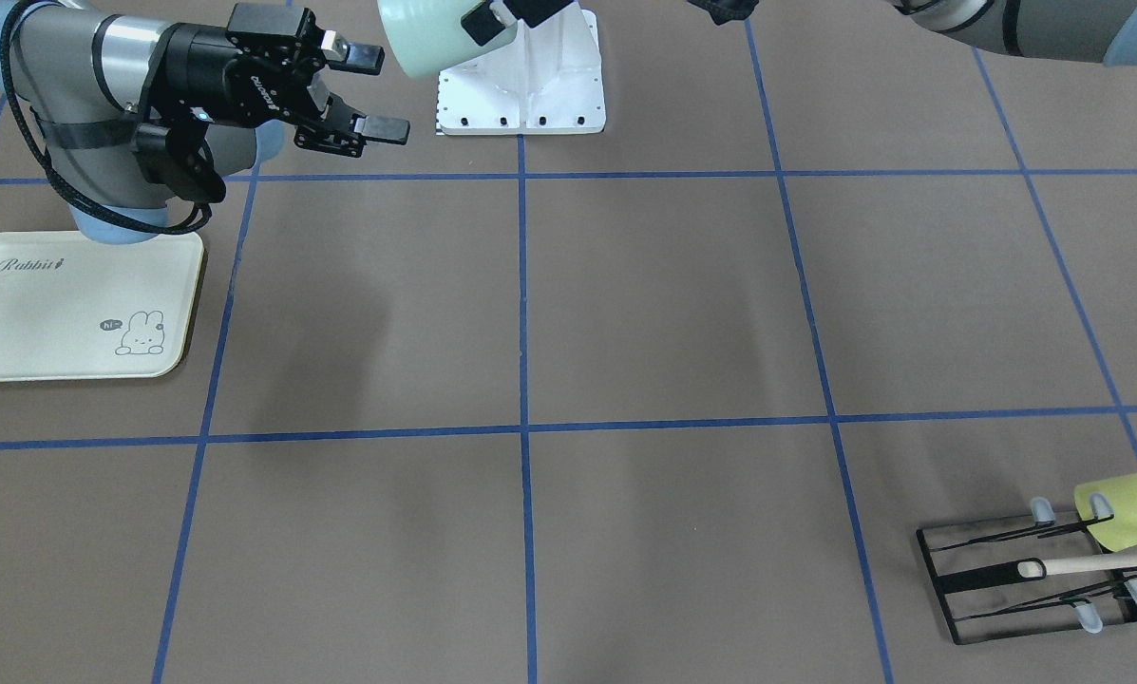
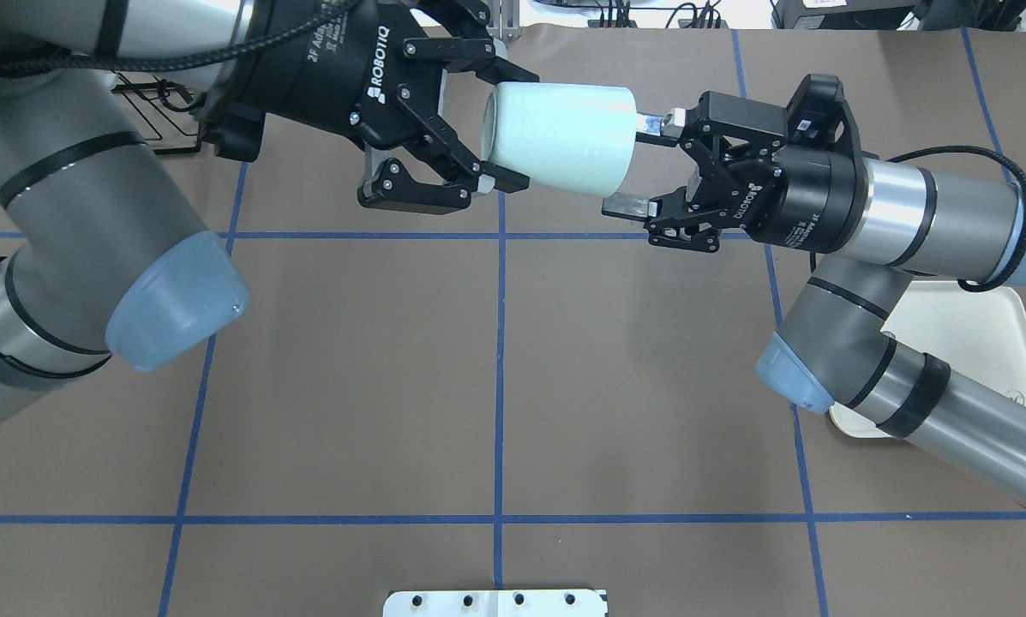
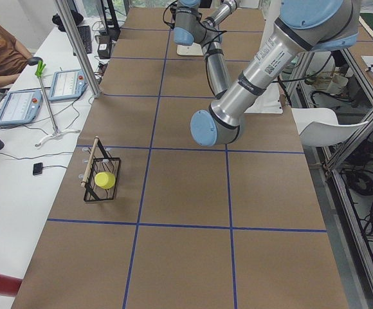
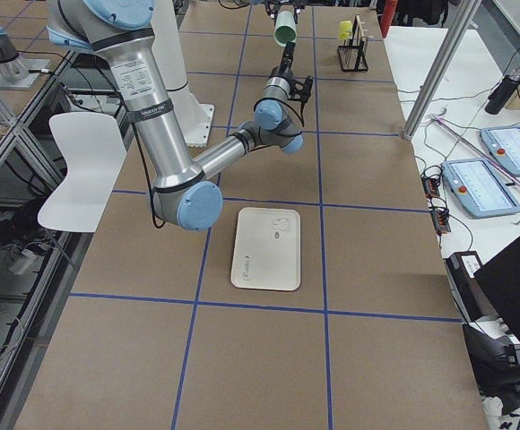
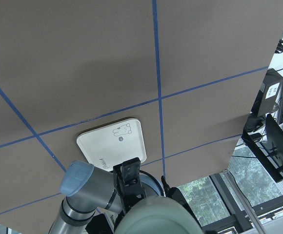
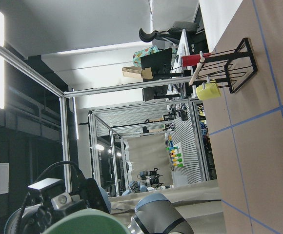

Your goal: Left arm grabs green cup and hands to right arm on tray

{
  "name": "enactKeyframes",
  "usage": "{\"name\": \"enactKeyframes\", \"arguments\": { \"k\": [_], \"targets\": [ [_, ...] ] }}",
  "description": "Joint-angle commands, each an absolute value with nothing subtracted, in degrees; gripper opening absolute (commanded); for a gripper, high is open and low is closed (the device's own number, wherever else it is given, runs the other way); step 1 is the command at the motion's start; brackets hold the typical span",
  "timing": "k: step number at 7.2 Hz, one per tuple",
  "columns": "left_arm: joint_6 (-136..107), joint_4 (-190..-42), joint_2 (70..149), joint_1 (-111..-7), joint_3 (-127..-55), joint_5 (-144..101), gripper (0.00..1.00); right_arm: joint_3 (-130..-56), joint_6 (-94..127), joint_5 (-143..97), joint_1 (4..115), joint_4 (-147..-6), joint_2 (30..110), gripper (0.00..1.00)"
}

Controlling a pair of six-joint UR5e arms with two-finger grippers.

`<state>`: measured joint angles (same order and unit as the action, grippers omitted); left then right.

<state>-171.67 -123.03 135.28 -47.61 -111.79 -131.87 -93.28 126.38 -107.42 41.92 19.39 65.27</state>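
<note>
Brown table w/ blue tape grid; left gripper clamps green cup, right gripper agape beside it.

The tray has "Rabbit" in grey script near one corner, and a small dark speech bubble beside its bunny drawing says "hi". In the overhead view the left pincer bears "ROBOTIQ" in white on its black body, with a line starting "2F Ada" on the collar behind. The right pincer shows the same two markings, upside down. A white label on the left arm is too small to read
</note>
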Motion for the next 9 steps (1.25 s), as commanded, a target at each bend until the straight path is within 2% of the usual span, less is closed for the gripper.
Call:
{"name": "enactKeyframes", "arguments": {
  "k": [1,7,9],
  "targets": [
    [-173.8,-123.0,135.0,-48.2,-112.0,-133.9,0.18,-93.8,126.4,-105.9,41.0,19.4,64.0,0.94],
    [-175.1,-123.0,135.2,-47.9,-111.6,-133.8,0.18,-93.8,126.4,-104.8,39.5,19.4,63.4,0.94],
    [-175.1,-123.0,135.2,-47.9,-111.6,-133.8,0.18,-93.7,126.4,-104.8,39.1,19.4,63.4,0.86]
  ]
}}
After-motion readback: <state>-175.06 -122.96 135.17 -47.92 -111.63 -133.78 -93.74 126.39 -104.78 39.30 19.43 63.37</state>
